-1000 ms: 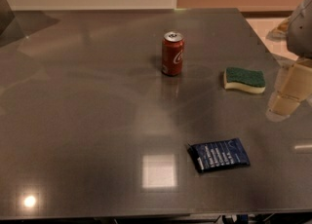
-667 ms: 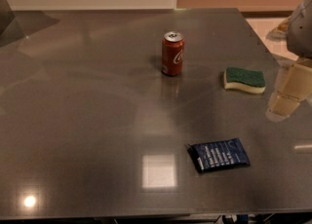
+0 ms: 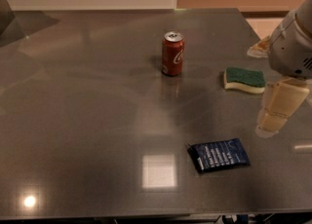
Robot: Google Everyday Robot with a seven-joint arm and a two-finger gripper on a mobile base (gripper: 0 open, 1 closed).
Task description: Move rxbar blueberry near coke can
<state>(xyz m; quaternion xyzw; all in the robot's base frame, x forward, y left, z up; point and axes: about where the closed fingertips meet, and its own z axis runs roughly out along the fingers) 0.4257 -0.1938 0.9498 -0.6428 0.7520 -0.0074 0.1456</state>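
The rxbar blueberry (image 3: 219, 155), a flat navy-blue wrapper with pale text, lies on the grey table near the front right. The coke can (image 3: 172, 53), red with a silver top, stands upright farther back, around the table's middle. My gripper (image 3: 273, 121), with cream-coloured fingers, hangs at the right edge of the view, above the table, to the right of and slightly beyond the bar. It holds nothing that I can see.
A yellow sponge with a green top (image 3: 244, 80) lies right of the can, just behind my gripper. The table (image 3: 87, 121) is dark, glossy grey with light reflections. A pale object (image 3: 258, 46) lies off its far right corner.
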